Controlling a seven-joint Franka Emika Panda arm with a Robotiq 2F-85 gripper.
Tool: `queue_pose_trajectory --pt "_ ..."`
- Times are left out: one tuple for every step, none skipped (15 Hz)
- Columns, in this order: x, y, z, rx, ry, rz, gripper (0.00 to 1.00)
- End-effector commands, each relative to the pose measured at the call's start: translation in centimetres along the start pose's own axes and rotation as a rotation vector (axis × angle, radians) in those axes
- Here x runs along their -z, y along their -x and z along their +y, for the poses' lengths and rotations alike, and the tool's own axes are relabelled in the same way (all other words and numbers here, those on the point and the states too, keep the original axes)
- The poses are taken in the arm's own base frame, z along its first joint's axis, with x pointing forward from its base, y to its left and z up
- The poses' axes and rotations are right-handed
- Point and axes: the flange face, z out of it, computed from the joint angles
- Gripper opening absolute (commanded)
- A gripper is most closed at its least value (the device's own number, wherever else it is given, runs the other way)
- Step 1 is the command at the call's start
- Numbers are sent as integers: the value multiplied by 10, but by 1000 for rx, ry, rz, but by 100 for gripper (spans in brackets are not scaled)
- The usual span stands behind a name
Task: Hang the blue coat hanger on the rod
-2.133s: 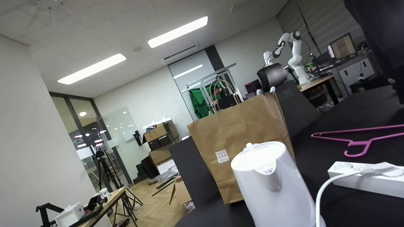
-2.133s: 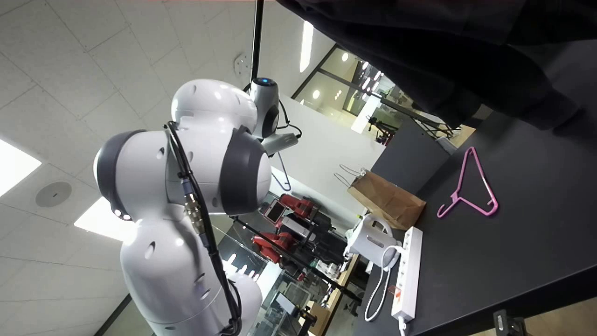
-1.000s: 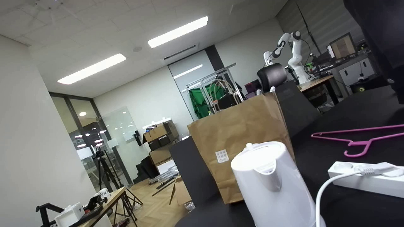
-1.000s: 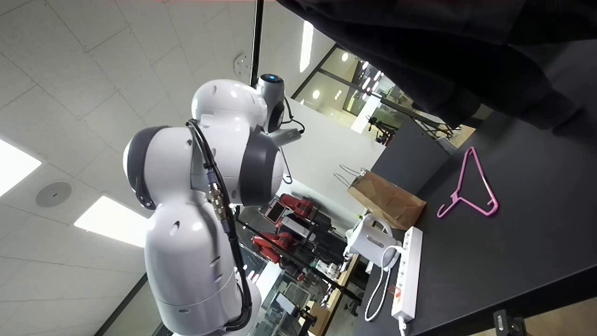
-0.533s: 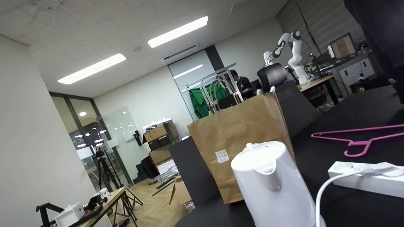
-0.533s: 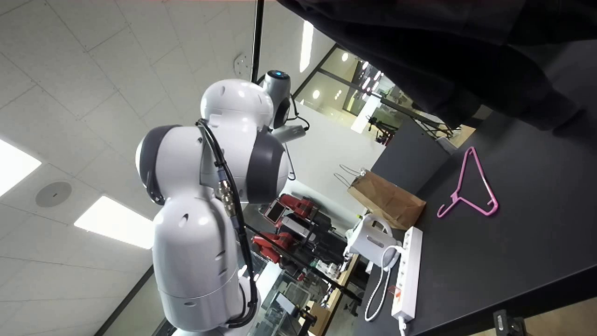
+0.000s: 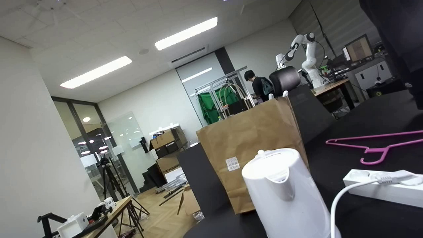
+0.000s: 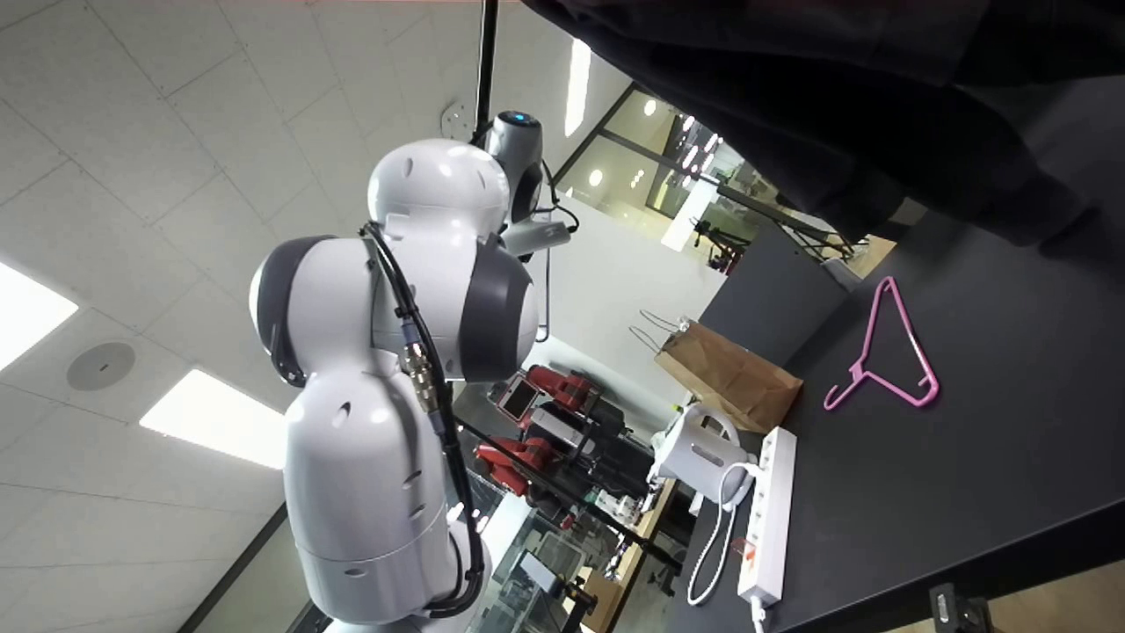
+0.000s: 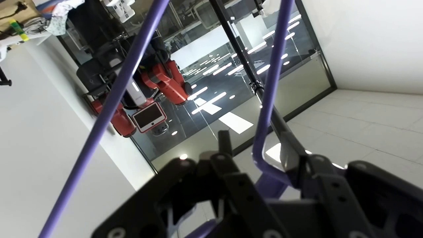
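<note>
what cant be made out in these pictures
Blue coat hanger: hook unclear in the wrist view; the blurred gripper covers part of it.
Black rod: lower stretch hidden by the gripper in the wrist view.
Paper bag: inside hidden by its walls in both exterior views.
Dark cloth: cut off by the edges of both exterior views.

blu-violet hanger [image 9: 112, 99], blk rod [image 9: 240, 49], pink hanger [image 7: 376, 150], brn bag [image 7: 251, 138]

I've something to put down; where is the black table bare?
In an exterior view, the black table is bare between the pink coat hanger, the white power strip and the near edge. Crowded: where that strip, electric kettle and brown paper bag sit close together.
</note>
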Motion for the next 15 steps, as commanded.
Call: queue_pose_trajectory --pt "8 -18 -19 -39 19 -29 73" --pt "10 -19 -24 -41 23 -33 81" --pt "11 -19 -26 -42 26 -36 88" --pt "13 -19 -28 -44 26 -41 94" --pt "15 -19 -30 -47 27 -45 99" --pt "16 -19 -31 -49 25 -45 100" --pt "17 -19 -32 -52 23 -47 100" --pt "18 -18 -33 -56 20 -47 100" --pt "18 -18 -33 -63 15 -46 100" --pt "18 -18 -33 -69 11 -45 100" --pt "18 -17 -33 -75 8 -48 100" --pt "17 -17 -33 -82 6 -53 100" --pt "17 -17 -34 -89 7 -61 100" --pt "17 -17 -35 -96 12 -72 100" --pt "18 -17 -37 -106 25 -85 100"
